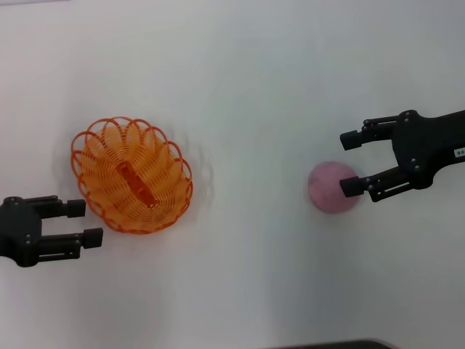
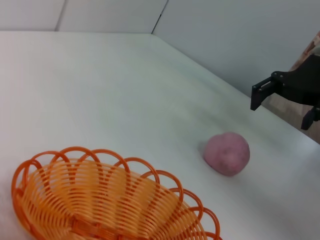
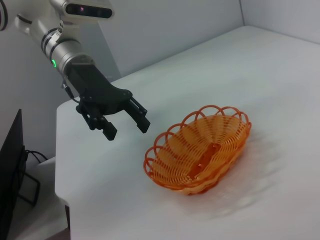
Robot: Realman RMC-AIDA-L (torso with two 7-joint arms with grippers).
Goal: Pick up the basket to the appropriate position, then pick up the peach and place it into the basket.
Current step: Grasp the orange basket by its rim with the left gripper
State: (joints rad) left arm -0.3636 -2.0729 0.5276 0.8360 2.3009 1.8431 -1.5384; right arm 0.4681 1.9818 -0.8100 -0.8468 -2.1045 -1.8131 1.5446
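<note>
The orange wire basket (image 1: pixel 132 174) sits on the white table at the left; it also shows in the left wrist view (image 2: pixel 100 200) and the right wrist view (image 3: pixel 200 150). My left gripper (image 1: pixel 81 222) is open and empty, just left of the basket's near rim, apart from it; the right wrist view shows it too (image 3: pixel 127 122). The pink peach (image 1: pixel 332 187) lies on the table at the right, also in the left wrist view (image 2: pixel 227 153). My right gripper (image 1: pixel 351 161) is open, its near finger over the peach's right side, its far finger beyond the fruit.
The white table (image 1: pixel 240 87) spreads around both things. A dark strip (image 1: pixel 334 345) runs along the near table edge. In the right wrist view the table's edge and a dark stand (image 3: pixel 15 170) show beyond the left arm.
</note>
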